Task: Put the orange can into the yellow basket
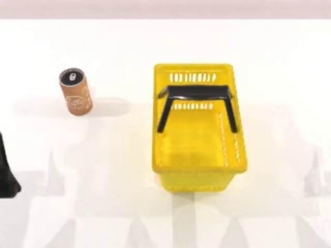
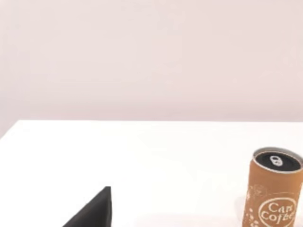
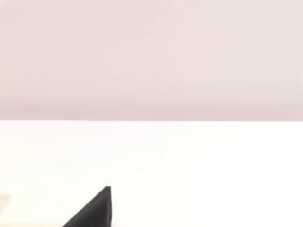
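The orange can [image 1: 75,92] stands upright at the table's far left, dark top and silver tab up; the left wrist view shows the orange can [image 2: 274,189] with white lettering. The yellow basket [image 1: 160,155] sits at the table's middle, its black handle [image 1: 196,93] folded across the far half, and nothing lies inside. My left arm [image 1: 7,173] shows as a dark shape at the left edge, well short of the can. One dark fingertip [image 2: 97,210] shows, with bare table beside its inner face. My right arm is outside the top view; its fingertip [image 3: 97,210] likewise has nothing beside it.
White table [image 1: 119,170] runs to a far edge below a pale pink wall. A wide strip of table separates the can from the basket. Only these two objects stand on it.
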`<action>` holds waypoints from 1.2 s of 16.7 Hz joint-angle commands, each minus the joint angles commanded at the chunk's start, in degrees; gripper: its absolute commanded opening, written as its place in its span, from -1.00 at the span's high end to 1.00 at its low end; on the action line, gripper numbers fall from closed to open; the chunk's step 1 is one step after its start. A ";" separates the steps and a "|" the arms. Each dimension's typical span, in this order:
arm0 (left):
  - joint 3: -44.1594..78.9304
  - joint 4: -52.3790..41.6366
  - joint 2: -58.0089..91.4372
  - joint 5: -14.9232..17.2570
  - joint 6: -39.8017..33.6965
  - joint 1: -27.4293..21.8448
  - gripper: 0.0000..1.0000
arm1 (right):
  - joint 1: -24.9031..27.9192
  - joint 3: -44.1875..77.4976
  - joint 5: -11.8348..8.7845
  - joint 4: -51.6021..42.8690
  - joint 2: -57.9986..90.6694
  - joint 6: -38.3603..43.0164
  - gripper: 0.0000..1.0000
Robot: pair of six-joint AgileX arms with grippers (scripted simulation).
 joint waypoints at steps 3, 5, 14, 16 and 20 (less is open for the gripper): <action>0.55 -0.30 0.43 0.03 0.13 -0.08 -1.00 | 0.00 0.00 0.00 0.00 0.00 0.00 -1.00; 3.33 -1.87 2.69 0.20 0.80 -0.48 -1.00 | 0.00 0.00 0.00 0.00 0.00 0.00 -1.00; 36.86 -23.77 34.92 1.66 9.90 -4.82 -1.00 | 0.00 0.00 0.00 0.00 0.00 0.00 -1.00; 46.91 -31.04 45.91 1.92 12.91 -5.97 -1.00 | 0.00 0.00 0.00 0.00 0.00 0.00 -1.00; 68.08 -46.44 69.98 2.13 19.36 -8.08 -1.00 | 0.00 0.00 0.00 0.00 0.00 0.00 -1.00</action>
